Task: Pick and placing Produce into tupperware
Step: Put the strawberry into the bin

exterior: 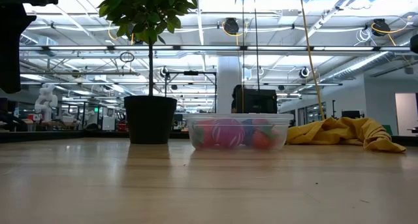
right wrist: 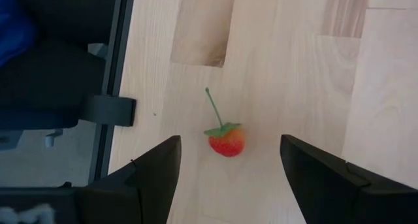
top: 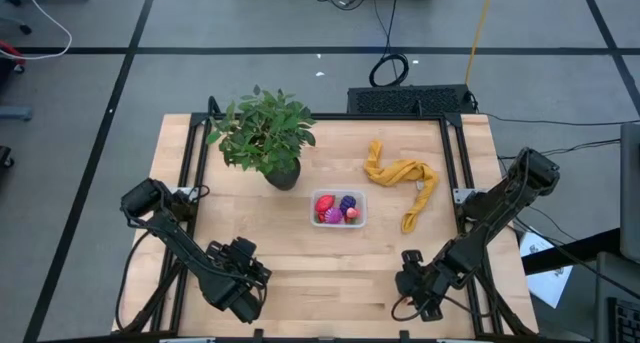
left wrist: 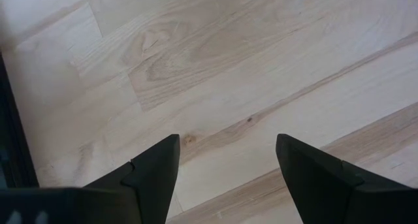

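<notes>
At the table's near edge both arms hang folded low: the left gripper (left wrist: 225, 168) open over bare wood, the right gripper (right wrist: 228, 168) open above a stray strawberry (right wrist: 226, 142) beside the table's rim. The tupperware (top: 339, 209), mid-table, holds produce (top: 337, 207); clear wood surrounds it

A light wooden desk (top: 300, 273) carries a leafy green potted plant (top: 265, 133) in a black pot toward the far left, and a crumpled mustard-yellow cloth (top: 405, 178) toward the far right. Beyond the far edge, black cables (top: 388, 68) coil on the grey floor (top: 100, 83).
</notes>
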`<action>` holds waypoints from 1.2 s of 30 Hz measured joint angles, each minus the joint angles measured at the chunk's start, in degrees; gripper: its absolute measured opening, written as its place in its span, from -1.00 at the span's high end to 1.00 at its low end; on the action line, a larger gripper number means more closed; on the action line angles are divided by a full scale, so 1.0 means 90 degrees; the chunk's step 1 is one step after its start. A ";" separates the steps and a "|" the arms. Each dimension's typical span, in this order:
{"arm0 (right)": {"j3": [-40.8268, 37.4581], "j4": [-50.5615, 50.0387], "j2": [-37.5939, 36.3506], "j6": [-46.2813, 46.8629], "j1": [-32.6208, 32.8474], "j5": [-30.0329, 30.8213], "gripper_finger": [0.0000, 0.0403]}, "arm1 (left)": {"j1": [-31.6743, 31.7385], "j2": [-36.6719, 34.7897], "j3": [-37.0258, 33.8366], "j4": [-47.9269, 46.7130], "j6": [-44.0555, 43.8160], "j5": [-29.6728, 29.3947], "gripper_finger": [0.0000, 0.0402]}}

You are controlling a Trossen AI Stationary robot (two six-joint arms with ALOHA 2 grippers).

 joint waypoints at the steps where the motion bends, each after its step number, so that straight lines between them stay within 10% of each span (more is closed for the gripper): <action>1: -0.0001 0.0025 0.0015 -0.0001 0.0000 0.0002 -0.26 | 0.0000 0.0000 0.0001 0.0000 0.0000 0.0001 -0.28; 36: -0.1312 0.2133 0.0270 0.0605 0.0039 -0.0003 -0.26 | 0.0000 0.0000 0.0000 -0.0002 0.0002 0.0003 -0.28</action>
